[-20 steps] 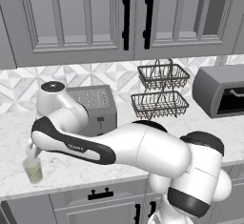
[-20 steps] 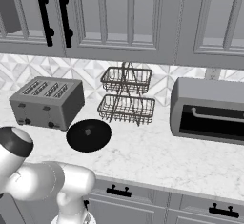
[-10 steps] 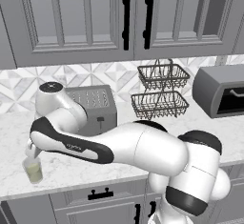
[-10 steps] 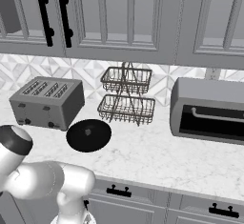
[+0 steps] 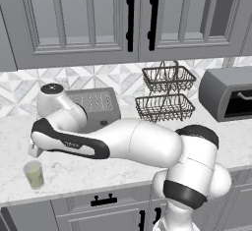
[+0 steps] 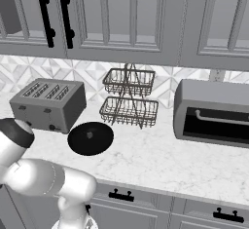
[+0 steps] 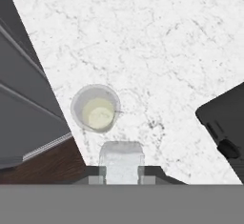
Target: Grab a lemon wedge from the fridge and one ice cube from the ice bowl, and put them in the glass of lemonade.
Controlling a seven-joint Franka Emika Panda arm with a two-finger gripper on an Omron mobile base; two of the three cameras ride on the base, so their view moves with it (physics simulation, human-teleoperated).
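The glass of lemonade [image 5: 34, 174] stands near the counter's front left edge, a small clear tumbler with pale yellow-green liquid. My arm reaches left across the counter, and my gripper [image 5: 33, 149] hangs just above and slightly behind the glass. In the hand view the gripper [image 7: 121, 171] is shut on a pale, frosty ice cube [image 7: 121, 158], with the glass [image 7: 95, 108] just ahead of the cube and lower down. The fridge and the lemon wedge are out of view.
A grey toaster [image 6: 48, 104] sits behind my arm, and its dark corner [image 7: 224, 132] shows in the hand view. A black round dish [image 6: 90, 138], a two-tier wire basket [image 6: 129, 99] and a toaster oven [image 6: 214, 113] stand further right. Cabinets hang above.
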